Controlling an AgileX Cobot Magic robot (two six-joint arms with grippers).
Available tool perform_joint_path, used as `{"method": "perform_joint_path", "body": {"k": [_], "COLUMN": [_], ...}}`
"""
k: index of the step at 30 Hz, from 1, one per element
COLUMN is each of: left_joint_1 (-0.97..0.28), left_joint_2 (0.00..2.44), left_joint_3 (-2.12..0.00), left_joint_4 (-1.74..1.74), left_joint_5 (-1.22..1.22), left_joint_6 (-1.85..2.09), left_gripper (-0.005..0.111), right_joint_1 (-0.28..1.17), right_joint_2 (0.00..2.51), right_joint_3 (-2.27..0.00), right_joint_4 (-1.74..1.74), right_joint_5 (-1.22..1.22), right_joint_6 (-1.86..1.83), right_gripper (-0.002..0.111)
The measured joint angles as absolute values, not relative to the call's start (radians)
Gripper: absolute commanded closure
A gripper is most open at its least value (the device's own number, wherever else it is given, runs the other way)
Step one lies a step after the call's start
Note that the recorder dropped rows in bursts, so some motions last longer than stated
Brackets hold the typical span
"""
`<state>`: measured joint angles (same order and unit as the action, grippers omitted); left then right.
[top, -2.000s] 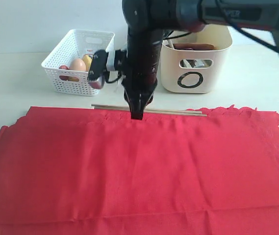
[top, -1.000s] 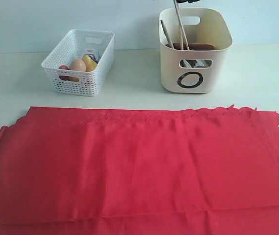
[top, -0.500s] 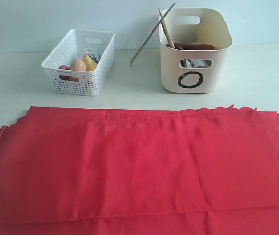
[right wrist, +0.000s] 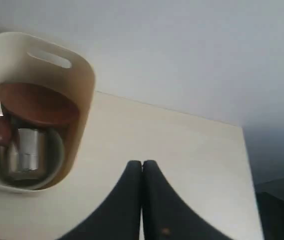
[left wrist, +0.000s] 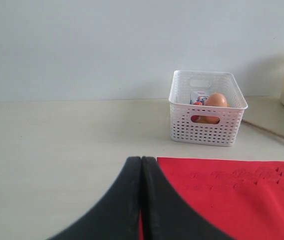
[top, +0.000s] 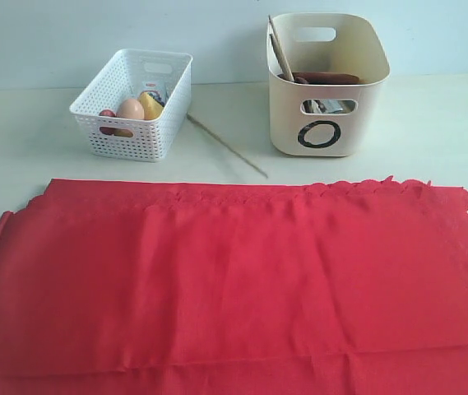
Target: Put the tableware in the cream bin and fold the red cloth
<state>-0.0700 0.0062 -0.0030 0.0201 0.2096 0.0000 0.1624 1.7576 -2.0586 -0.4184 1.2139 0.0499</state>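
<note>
While left end effector [left wrist: 141,161] and right end effector [right wrist: 142,164] closed, chopstick [top: 227,146] near cloth [top: 234,280] edge

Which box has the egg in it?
The low white lattice basket holds the egg; the tall cream bin holds tableware.

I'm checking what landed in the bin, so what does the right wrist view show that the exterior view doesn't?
Only the right wrist view: a look down into the cream bin at the steel cup and pale bowl, plus the shut right gripper. Only the exterior view: one chopstick lying on the table outside the bin, the white basket and the red cloth. Both: the cream bin and the brown plate in it.
</note>
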Motion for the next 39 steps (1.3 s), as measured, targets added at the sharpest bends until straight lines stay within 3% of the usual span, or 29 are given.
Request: {"method": "perform_joint_path", "body": {"k": [4,11,13,23,39], "left_joint_1": [-0.070,-0.070,-0.070,-0.070,-0.070], "left_joint_2": [0.006,0.006,0.006,0.006,0.006], "left_joint_3": [-0.003,-0.003,-0.003,-0.003,-0.003], "left_joint_4": [0.020,0.020,0.020,0.020,0.020], "left_joint_5": [0.210,0.210,0.210,0.210,0.210], "left_joint_6": [0.000,0.000,0.000,0.000,0.000], "left_gripper": [0.107,0.107,0.107,0.107,0.107], "right_joint_1": [0.165,0.259,0.293,0.431,0.435], "right_joint_2": [1.734,1.849,1.918,2.213,2.562], "right_joint_3": [-2.032,-1.931,-1.921,-1.992,-2.350], "right_joint_4": [-0.147,0.114,0.125,0.168,-0.108], "right_joint_5": [1.216,1.216,1.190,1.047,0.956], "right_joint_6": [-0.069,-0.114,-0.110,-0.228,-0.016], "right_gripper": [0.103,0.067,0.062,0.062,0.062]}}
